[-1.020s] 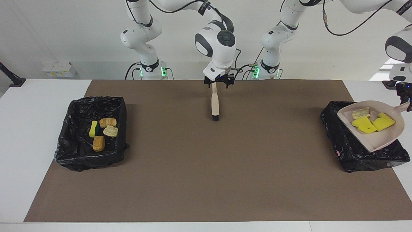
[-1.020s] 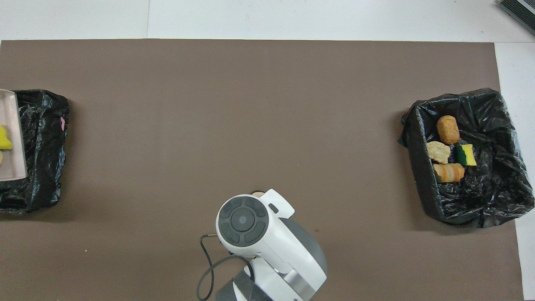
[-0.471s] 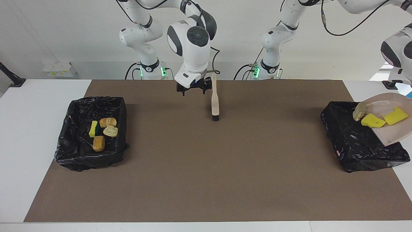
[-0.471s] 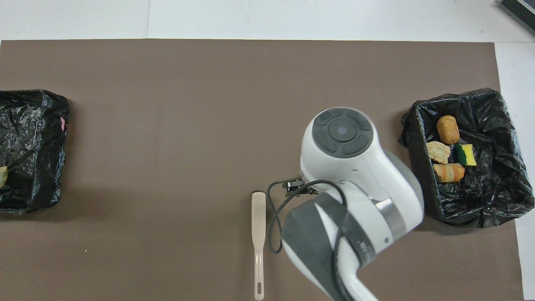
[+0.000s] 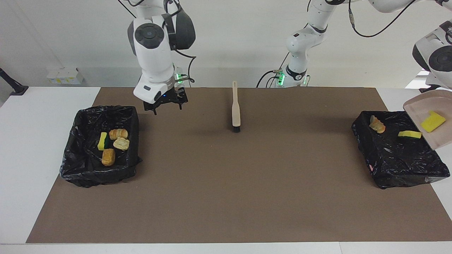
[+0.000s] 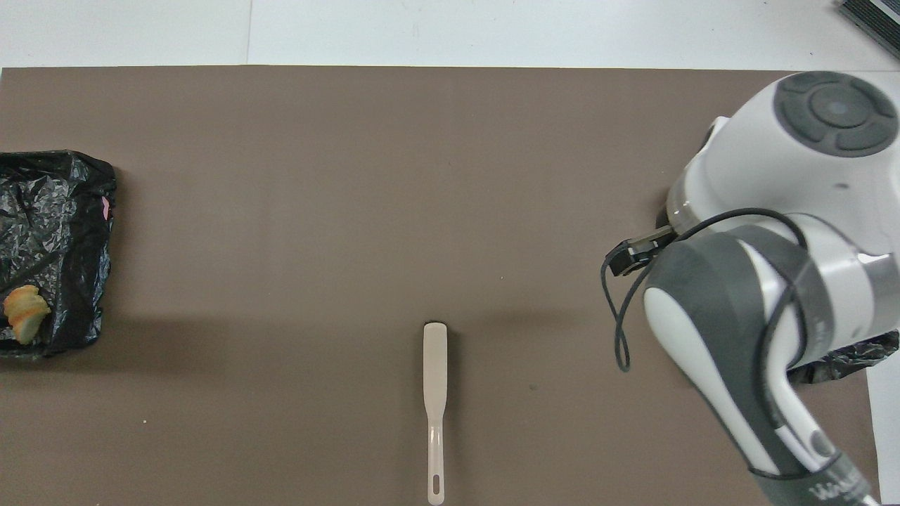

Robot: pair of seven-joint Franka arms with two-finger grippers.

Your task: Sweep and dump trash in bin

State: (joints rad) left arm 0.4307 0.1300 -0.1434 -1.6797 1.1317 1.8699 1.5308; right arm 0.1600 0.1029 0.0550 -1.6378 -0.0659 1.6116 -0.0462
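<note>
Left gripper's fingers, out of view, clamp tilted beige plastic dustpan (image 5: 416,106); light yellow sponge scrap (image 5: 433,121) slides off. Right gripper (image 5: 164,104) fingers wide, empty

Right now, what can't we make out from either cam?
- Left pincer: out of frame in both views; the dustpan is cut by the facing view's edge, so its handle and the grip are unseen.
- Bin at the right arm's end: overhead, the right arm covers nearly all of it.
- Bin at the left arm's end: overhead, cut by the edge; only one bread chunk shows.
</note>
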